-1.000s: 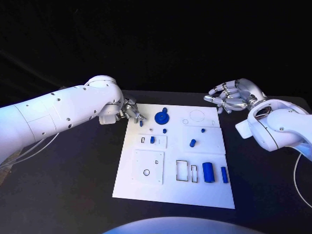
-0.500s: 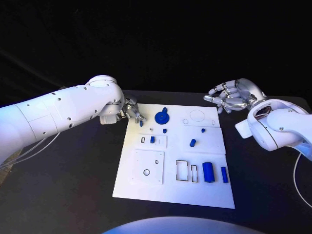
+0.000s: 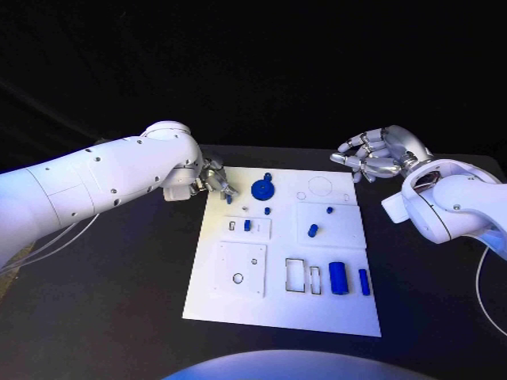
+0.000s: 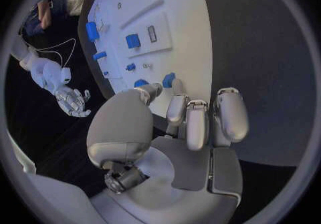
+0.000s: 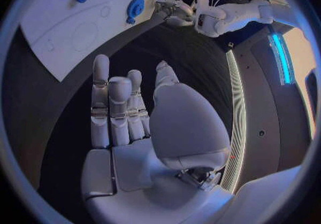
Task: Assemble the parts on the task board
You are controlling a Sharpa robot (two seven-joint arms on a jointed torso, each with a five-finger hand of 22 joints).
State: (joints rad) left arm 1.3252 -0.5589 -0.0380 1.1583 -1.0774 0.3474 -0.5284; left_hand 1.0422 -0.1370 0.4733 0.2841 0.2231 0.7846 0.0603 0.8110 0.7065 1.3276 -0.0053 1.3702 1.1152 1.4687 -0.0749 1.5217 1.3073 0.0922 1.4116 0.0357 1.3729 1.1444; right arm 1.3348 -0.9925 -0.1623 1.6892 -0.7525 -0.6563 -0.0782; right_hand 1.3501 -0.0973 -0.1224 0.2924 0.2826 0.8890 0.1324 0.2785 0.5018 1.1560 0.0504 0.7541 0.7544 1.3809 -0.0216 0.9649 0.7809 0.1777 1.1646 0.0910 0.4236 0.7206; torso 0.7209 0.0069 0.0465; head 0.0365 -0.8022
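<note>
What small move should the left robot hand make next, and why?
Probably close its fingertips on the small blue part at the task board's far left corner. The left robot hand sits at that corner with fingers apart, holding nothing, the part just off its fingertips. The right robot hand hovers off the board.

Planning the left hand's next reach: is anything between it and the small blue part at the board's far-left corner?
Nothing visible stands between them. The left hand is at the board's far-left corner, and the wrist view shows its fingertips right beside the small blue part. Whether they touch it I cannot tell. The round blue part lies farther in, off that line.
</note>
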